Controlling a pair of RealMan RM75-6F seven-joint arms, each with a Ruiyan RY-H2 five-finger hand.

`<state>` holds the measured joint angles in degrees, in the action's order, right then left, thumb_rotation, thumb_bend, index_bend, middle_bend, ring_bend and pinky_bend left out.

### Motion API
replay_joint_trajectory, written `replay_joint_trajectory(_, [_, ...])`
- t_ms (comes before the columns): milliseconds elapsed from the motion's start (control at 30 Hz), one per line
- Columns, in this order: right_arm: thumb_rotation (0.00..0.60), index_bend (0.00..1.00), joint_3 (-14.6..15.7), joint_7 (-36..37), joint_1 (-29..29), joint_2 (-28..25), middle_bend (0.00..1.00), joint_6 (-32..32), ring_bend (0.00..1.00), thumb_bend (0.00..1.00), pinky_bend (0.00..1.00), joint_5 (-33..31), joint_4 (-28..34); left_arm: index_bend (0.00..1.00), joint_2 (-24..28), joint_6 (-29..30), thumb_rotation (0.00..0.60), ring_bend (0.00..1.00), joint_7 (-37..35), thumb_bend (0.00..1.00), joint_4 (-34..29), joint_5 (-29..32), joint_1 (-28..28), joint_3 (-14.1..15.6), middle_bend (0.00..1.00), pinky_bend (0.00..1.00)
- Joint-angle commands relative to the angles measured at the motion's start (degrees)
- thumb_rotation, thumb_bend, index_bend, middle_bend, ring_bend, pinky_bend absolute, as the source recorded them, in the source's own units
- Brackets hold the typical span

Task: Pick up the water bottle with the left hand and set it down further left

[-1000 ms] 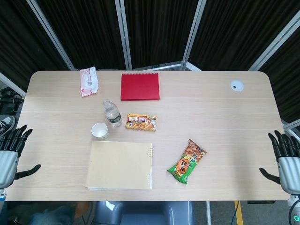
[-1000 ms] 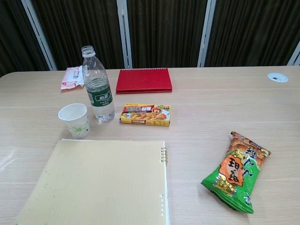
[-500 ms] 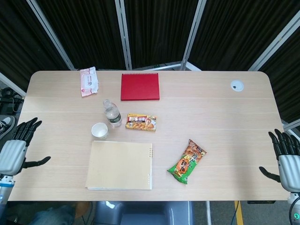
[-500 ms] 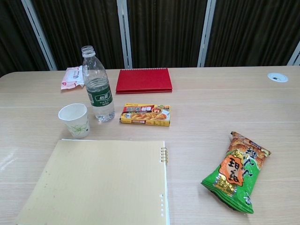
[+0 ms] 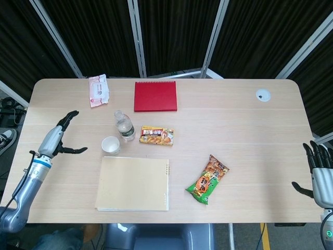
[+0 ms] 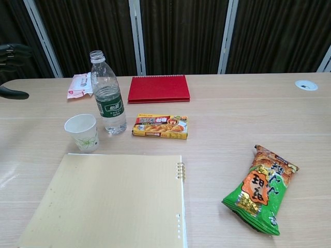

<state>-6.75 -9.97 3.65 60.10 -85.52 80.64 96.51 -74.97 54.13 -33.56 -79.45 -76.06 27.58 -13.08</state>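
Observation:
The clear water bottle [image 5: 124, 126] [image 6: 108, 94] with a green label and no cap stands upright left of the table's middle. My left hand [image 5: 58, 136] hovers over the table's left part, fingers spread and empty, well to the left of the bottle; the chest view catches only its dark fingers [image 6: 11, 56] at the left edge. My right hand [image 5: 321, 174] hangs off the table's right edge, fingers spread, holding nothing.
A paper cup [image 5: 110, 145] stands just front-left of the bottle. A curry box [image 5: 156, 136] lies to its right, a tan notebook [image 5: 133, 183] in front, a red notebook [image 5: 155, 96] behind, a tissue pack [image 5: 98, 90] back left, a snack bag [image 5: 208, 179] right.
My left hand has come down from beside the table's left edge and moved in over the table toward the bottle. The right hand has sunk slightly. The bottle has not moved.

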Motion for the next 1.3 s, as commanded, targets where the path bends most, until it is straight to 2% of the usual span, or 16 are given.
replay_joint_trajectory(33, [0.600,0.00,-0.20,-0.30,0.26,0.44,0.00,0.57,0.00,0.00,0.00,-0.74,-0.52,0.00,-5.24,-7.55,0.600,0.00,-10.35,0.00,6.47,3.13,4.36,-2.13,0.00,0.00])
replay_joint_trajectory(167, [0.600,0.00,-0.36,-0.63,0.89,1.24,0.00,2.32,0.00,0.00,0.00,-2.40,-1.78,0.00,-9.22,-9.99,0.600,0.00,-16.35,0.00,12.23,2.52,6.64,-2.82,0.00,0.00])
replay_joint_trajectory(333, [0.600,0.00,-0.63,-1.09,1.42,1.95,0.00,3.32,0.00,0.00,0.00,-3.57,-2.71,0.00,-12.70,-11.05,0.600,0.00,-19.78,0.00,17.33,0.93,9.30,-3.22,0.00,0.00])
replay_joint_trajectory(867, [0.600,0.00,-1.11,0.01,1.88,2.30,0.00,4.21,0.00,0.00,0.00,-5.03,-4.35,0.00,-22.07,-16.81,0.600,0.00,-18.98,0.00,27.32,2.92,18.05,-5.37,0.00,0.00])
replay_joint_trajectory(1300, [0.600,0.00,-1.38,0.97,2.19,2.30,0.00,5.88,0.00,0.00,0.00,-7.27,-5.49,0.00,-27.82,-20.72,0.600,0.00,-19.94,0.00,36.19,4.50,22.77,-6.56,0.00,0.00])
